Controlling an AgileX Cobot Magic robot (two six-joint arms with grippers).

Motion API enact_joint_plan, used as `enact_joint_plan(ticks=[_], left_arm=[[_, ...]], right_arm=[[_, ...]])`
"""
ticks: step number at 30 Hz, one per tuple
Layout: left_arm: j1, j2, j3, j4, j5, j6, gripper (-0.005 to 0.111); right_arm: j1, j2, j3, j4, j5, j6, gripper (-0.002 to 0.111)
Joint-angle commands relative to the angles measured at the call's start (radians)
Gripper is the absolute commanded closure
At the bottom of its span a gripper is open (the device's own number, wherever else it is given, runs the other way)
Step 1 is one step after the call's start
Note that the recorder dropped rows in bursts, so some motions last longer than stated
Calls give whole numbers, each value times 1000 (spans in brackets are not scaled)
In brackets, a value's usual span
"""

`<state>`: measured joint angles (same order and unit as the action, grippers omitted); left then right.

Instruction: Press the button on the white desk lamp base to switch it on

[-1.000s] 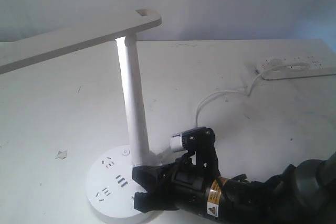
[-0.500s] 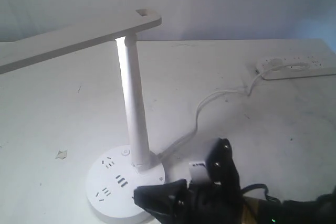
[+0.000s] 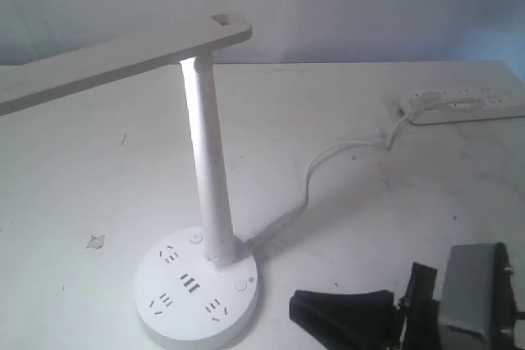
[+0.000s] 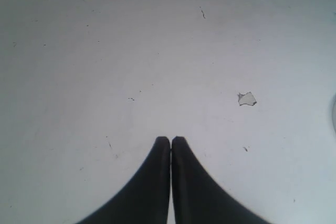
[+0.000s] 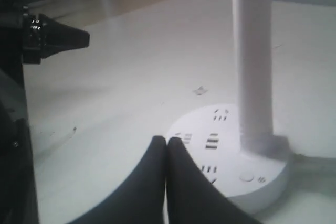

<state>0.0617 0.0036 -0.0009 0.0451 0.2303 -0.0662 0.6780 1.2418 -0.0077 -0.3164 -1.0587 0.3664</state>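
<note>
The white desk lamp base is a round disc with dark socket slots near the table's front edge, and its tall white post rises from it. The button is a tiny ring on the disc's right side, beside a small grey mark. In the right wrist view the button lies uncovered close to the post's foot. My right gripper is shut and empty, its tips a short way right of the base and off it. My left gripper is shut over bare table and does not show in the exterior view.
The long lamp head reaches out to the left above the table. A white cable runs from the base to an oblong power strip at the back right. A small chip mark lies left of the base.
My right gripper has pulled back from over the lamp base toward the lower right. The base and its button are now uncovered. The lamp has not moved.
</note>
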Motion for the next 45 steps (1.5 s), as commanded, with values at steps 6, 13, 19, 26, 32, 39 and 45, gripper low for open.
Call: enact_joint_plan(ticks=[6,13,19,26,32,39,45], left_arm=[[-4,-4,1,-9,2,2,107],[-4,-4,1,-9,2,2,107],[-4,-4,1,-9,2,2,107],[-4,-4,1,-7,6,2,107],[-4,-4,1,-5,-1,2,107],[-4,-4,1,-5,1,2,107],[-4,-4,1,-5,1,2,107]], right_arm=[[2,-365,8,192,204,-123,108],[2,-675,8,418,558,-325,108],[2,-992,8,457,787,-372,108],[-2,-1242,8,457,960,-366,108],[-39,-1242,8,455,970,-389,108],[-65,-1242,8,455,949,-466,108],[-72,-1242,8,455,1114,-604,108]])
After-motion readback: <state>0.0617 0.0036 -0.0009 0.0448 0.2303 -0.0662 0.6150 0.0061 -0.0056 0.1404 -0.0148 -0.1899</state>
